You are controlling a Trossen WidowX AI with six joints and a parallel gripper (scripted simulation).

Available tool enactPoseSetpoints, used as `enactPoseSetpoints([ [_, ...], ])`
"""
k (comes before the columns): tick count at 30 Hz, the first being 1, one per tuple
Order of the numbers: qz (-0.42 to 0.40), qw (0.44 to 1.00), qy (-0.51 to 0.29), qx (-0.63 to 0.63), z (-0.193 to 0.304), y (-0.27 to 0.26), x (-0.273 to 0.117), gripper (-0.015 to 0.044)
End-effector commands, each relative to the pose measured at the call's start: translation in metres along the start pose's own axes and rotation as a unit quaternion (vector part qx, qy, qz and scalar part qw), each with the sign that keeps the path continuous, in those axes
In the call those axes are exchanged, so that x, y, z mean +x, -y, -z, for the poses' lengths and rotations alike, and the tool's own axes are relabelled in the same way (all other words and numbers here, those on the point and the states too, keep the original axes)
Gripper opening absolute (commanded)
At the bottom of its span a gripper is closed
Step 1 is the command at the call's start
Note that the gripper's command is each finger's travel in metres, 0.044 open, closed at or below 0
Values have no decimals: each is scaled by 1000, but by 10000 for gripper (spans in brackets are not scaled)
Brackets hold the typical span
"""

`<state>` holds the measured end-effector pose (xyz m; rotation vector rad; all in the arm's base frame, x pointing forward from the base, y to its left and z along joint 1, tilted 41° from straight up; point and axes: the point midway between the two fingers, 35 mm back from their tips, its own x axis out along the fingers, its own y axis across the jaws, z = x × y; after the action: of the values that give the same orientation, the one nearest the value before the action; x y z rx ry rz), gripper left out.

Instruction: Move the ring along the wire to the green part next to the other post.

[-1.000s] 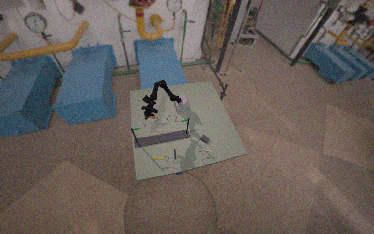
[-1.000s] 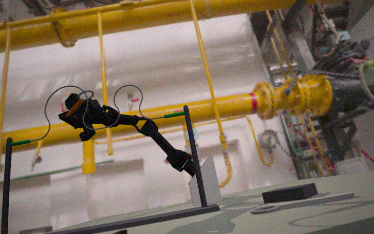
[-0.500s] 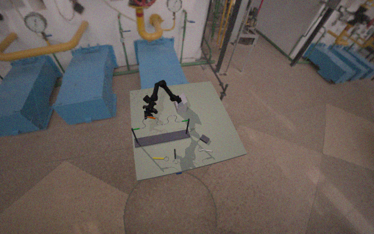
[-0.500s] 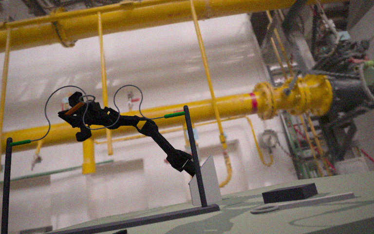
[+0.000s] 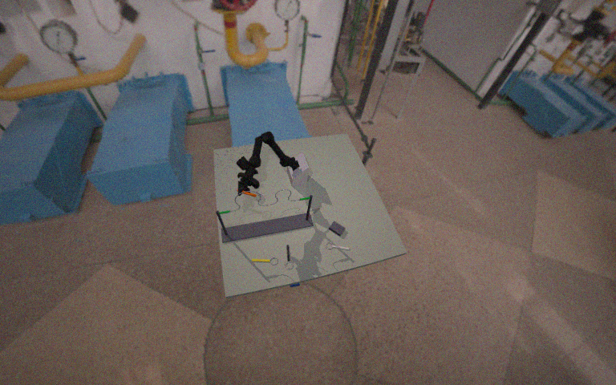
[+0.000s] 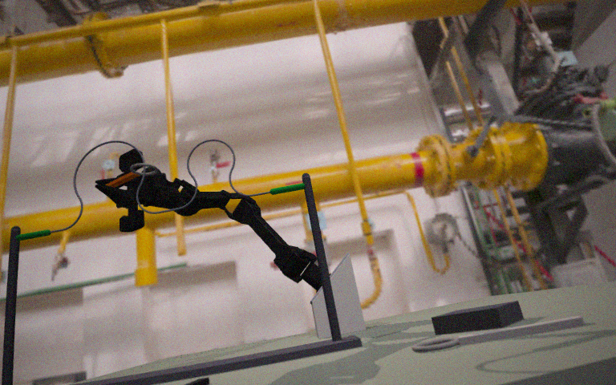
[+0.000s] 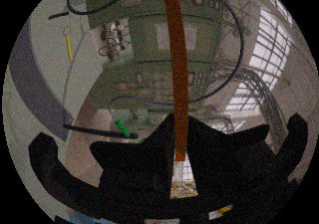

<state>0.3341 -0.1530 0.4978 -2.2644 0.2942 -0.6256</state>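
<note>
1. One pale green tabletop [image 5: 363, 200] [image 6: 397, 365] [image 7: 55, 65], set in an industrial plant room: brown speckled floor [image 5: 111, 238], white wall, yellow pipes [image 6: 254, 14], blue housings [image 5: 139, 138] behind.
2. Across the top, a long dark base bar [image 5: 268, 228] [image 6: 235, 361] with two upright posts, one at the left of the top view [image 5: 222, 223] [image 6: 10, 305], one at the right [image 5: 309, 207] [image 6: 321, 257]; curvy grey wire [image 6: 115, 141] between, green at both ends.
3. Also on the top: dark block [image 5: 337, 228] [image 6: 477, 317], white-handled ring [image 5: 340, 247] [image 6: 521, 330] near the block, yellow-handled ring [image 5: 261, 260] [image 7: 69, 48], black-handled ring [image 5: 288, 253] [image 7: 59, 15].
4. Black six-joint arm [image 5: 257, 152] [image 6: 268, 231]: rising from beside a pale upright plate [image 5: 301, 162] [image 6: 345, 295], bent at a high elbow, then down toward the wire.
5. Gripper [image 5: 241, 192] [image 6: 103, 184] [image 7: 175, 116] clamped on the orange handle [image 5: 249, 194] [image 6: 123, 179] [image 7: 179, 75].
6. Grey ring [image 6: 132, 167] off the tabletop, at the inner side of the left hump in the exterior view, away from both green parts. Contact with grey wire: cannot tell.
</note>
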Motion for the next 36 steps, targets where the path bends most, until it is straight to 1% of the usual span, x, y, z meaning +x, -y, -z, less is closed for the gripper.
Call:
enactPoseSetpoints([
  [1,12,1000,0,-26,-1,1,0,-150],
  [21,60,990,-7,-126,-1,6,-1,-150],
  [30,63,988,-8,-138,1,1,1,-150],
  [36,53,991,-8,-124,4,-7,3,-150],
])
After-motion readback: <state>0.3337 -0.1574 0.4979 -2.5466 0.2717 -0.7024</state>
